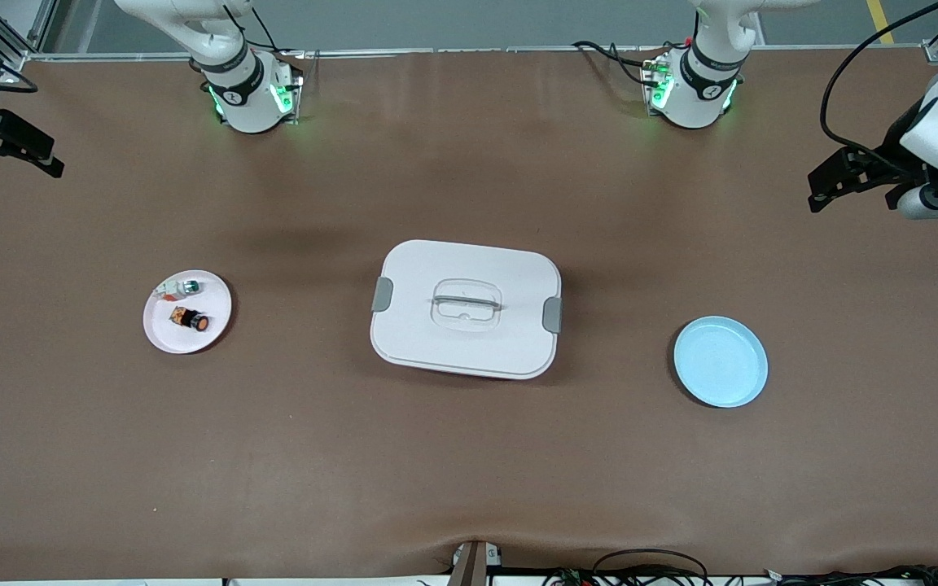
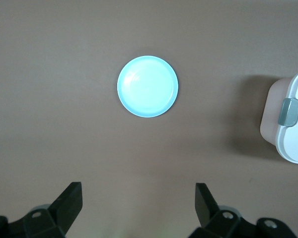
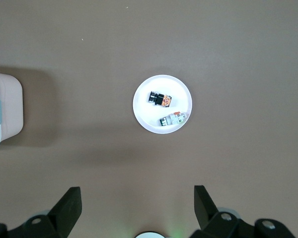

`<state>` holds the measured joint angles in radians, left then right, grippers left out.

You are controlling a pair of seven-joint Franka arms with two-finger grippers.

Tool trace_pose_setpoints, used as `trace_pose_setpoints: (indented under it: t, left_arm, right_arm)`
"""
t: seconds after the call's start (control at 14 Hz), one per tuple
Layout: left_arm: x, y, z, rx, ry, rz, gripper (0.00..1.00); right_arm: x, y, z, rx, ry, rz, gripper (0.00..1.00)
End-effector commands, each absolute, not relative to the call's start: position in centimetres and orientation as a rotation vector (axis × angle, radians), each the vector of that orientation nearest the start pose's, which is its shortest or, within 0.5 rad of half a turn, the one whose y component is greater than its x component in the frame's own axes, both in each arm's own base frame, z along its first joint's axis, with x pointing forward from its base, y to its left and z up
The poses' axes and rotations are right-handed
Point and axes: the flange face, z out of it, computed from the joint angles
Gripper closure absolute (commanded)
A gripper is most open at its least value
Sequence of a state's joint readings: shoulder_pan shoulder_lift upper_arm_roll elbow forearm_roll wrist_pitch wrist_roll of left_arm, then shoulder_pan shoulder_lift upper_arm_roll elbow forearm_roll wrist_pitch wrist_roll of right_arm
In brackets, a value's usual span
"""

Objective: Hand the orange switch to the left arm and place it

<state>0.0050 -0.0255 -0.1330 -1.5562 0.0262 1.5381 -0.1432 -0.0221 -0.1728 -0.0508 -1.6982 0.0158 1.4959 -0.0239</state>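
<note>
A brown surface [image 1: 469, 456] is shown with three items set in a row across its middle. The box [image 1: 466, 308], white with grey side clips and a recessed clear handle in its lid, is placed at the centre. A pink plate [image 1: 161, 330] is placed toward the right arm's end of the surface, and a blue plate [image 1: 721, 361] toward the left arm's end; both are well apart from the box.

The orange switch [image 1: 190, 320] is seen lying on its side on the pink plate, its orange cap turned toward about 4 o'clock in the front view. A small white part with a green tip [image 1: 178, 287] is laid on the same plate, just beside the switch and farther from the front camera. The blue plate is shown bare.

The right pincer [image 3: 137, 206] is held high over the right arm's end of the surface; in the right wrist view its two black fingers [image 3: 69, 206] are seen spread wide apart, with nothing between them, and the pink plate lies below. The left pincer [image 2: 139, 203] is held high over the left arm's end; in the left wrist view its fingers [image 2: 69, 201] are likewise spread wide apart and empty, with the blue plate below and one clipped end of the box at the view's 3 o'clock edge.
</note>
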Motion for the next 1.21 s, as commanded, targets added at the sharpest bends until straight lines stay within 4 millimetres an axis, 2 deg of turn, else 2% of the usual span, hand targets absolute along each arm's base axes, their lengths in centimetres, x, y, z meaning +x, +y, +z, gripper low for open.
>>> trace_pose_setpoints:
  t: [0.0, 0.21, 0.36, 0.5, 0.64, 0.71, 0.85, 1.14]
  left_arm:
    - [53.6, -6.6, 64.3, -3.121, 0.006, -0.004, 0.0]
    - [53.6, -6.6, 64.3, -3.12, 0.006, -0.001, 0.0]
    - [53.7, -6.6, 64.2, -3.12, 0.006, -0.001, 0.0]
    - [53.7, -6.6, 64.1, -3.12, 0.006, 0.001, 0.0]
    - [53.7, -6.6, 64.1, -3.12, 0.006, 0.001, 0.0]
    - [53.7, -6.7, 64.1, -3.12, 0.008, 0.001, 0.0]
    - [53.7, -6.7, 64.0, -3.12, 0.008, 0.004, 0.0]
    - [53.7, -6.7, 63.9, -3.118, 0.008, 0.008, 0.0]
  right_arm:
    - [48.6, -3.7, 64.9, -3.115, 0.097, 0.101, 0.0]
    - [49.1, -5.2, 63.7, -3.101, 0.143, 0.188, 0.0]
    - [50.4, -5.4, 61.2, -3.102, 0.146, 0.29, 0.0]
    - [53.4, -5.4, 55.8, -3.073, 0.146, 0.449, 0.0]
    - [54.2, -6.0, 54.5, -3.058, 0.159, 0.514, 0.0]
    - [54.8, -6.4, 52.9, -3.061, 0.168, 0.562, 0.0]
    - [55.5, -7.6, 51.9, -3.054, 0.191, 0.58, 0.0]
    - [55.6, -8.3, 51.3, -3.037, 0.218, 0.588, 0.0]
